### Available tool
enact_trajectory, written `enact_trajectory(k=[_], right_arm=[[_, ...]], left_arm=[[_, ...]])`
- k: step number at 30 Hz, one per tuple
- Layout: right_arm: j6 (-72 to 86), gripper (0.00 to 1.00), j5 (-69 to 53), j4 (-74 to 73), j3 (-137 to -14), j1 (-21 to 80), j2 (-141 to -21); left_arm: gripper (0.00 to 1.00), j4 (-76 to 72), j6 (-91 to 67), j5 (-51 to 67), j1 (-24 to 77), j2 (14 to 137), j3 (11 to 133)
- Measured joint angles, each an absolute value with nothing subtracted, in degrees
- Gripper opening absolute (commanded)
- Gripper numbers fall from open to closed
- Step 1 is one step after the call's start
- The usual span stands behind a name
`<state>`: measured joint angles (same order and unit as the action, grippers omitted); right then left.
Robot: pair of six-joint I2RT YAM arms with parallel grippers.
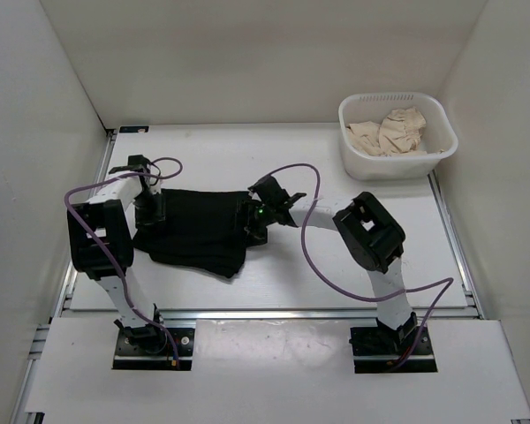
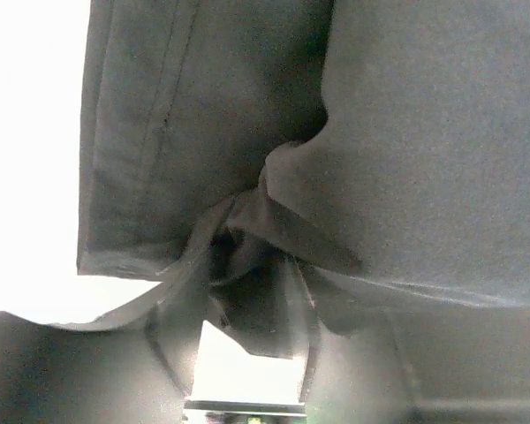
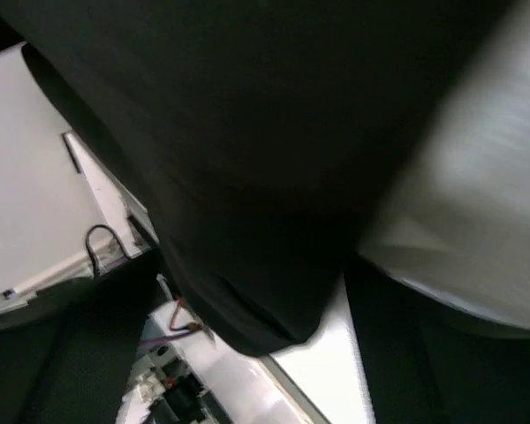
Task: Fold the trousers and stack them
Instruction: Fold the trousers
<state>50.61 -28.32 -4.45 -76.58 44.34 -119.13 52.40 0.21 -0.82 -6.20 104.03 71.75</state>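
The black trousers (image 1: 199, 228) lie as a folded, rumpled bundle at the middle left of the white table, with a corner sagging toward the near edge. My left gripper (image 1: 150, 215) is at their left edge and my right gripper (image 1: 250, 223) at their right edge. In the left wrist view the fabric (image 2: 406, 132) bunches into a pinch at the left gripper (image 2: 247, 265), which is partly open and opening. In the right wrist view the dark cloth (image 3: 247, 132) drapes over the right gripper (image 3: 269, 296), which is wide open and starting to close, with table showing beneath.
A white basket (image 1: 397, 170) holding crumpled beige cloth (image 1: 390, 131) stands at the back right corner. White walls close in the table on three sides. Purple cables (image 1: 305, 230) loop from both arms. A metal rail (image 1: 265, 311) runs along the near edge.
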Motion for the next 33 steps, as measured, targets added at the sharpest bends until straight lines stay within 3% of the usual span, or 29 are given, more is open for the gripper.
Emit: enact_trajectory(k=[1,2,5,10,12,17,23,24,27,28,31,33], right_arm=[[52.12,0.69,-28.12,-2.94,-76.58,44.75,-119.72],[53.41,0.46,-28.18,-1.78,-76.55,45.17,-120.42],[56.62,0.18,-26.94,-0.21,-76.2,45.69,-122.41],[57.25,0.01,-26.04,-1.83,-75.2,43.99,-122.08],[54.85,0.0,-25.63,-4.86,-75.22,42.41,-121.05],[44.71,0.0,-26.28,-15.92,-75.22,35.51,-118.19],[28.97,0.32,-27.33,-32.84,-77.73,25.06,-116.55],[26.65,0.43,-27.2,-36.12,-79.35,23.97,-116.77],[20.16,0.62,-26.24,-43.9,-85.56,22.13,-118.34],[18.57,0.76,-25.76,-45.93,-87.74,21.98,-119.04],[15.33,0.99,-24.21,-49.43,-91.81,22.02,-119.98],[13.98,0.99,-22.46,-51.33,-92.95,22.15,-119.87]], left_arm=[[0.59,52.51,0.03,-0.82,-6.2,104.03,71.75],[0.62,52.6,0.16,-0.8,-6.2,104.03,71.77],[0.78,53.56,0.19,-1.04,-6.42,104.03,72.53],[0.86,56.8,0.03,-1.26,-8.47,103.57,77.97],[0.94,58.3,-0.01,-1.32,-9.56,102.52,80.53],[1.0,62.39,0.05,-1.32,-11.03,97.51,82.65],[1.0,66.35,0.01,-0.16,-10.98,91.42,79.55],[1.0,66.85,-0.01,0.1,-10.98,90.8,78.65],[1.0,68.23,0.01,0.56,-10.98,89.82,76.9],[1.0,68.49,-0.01,0.67,-10.98,89.54,76.44],[1.0,69.06,-0.01,0.82,-11.0,88.92,75.94],[1.0,69.23,-0.01,0.89,-11.05,88.47,75.9]])
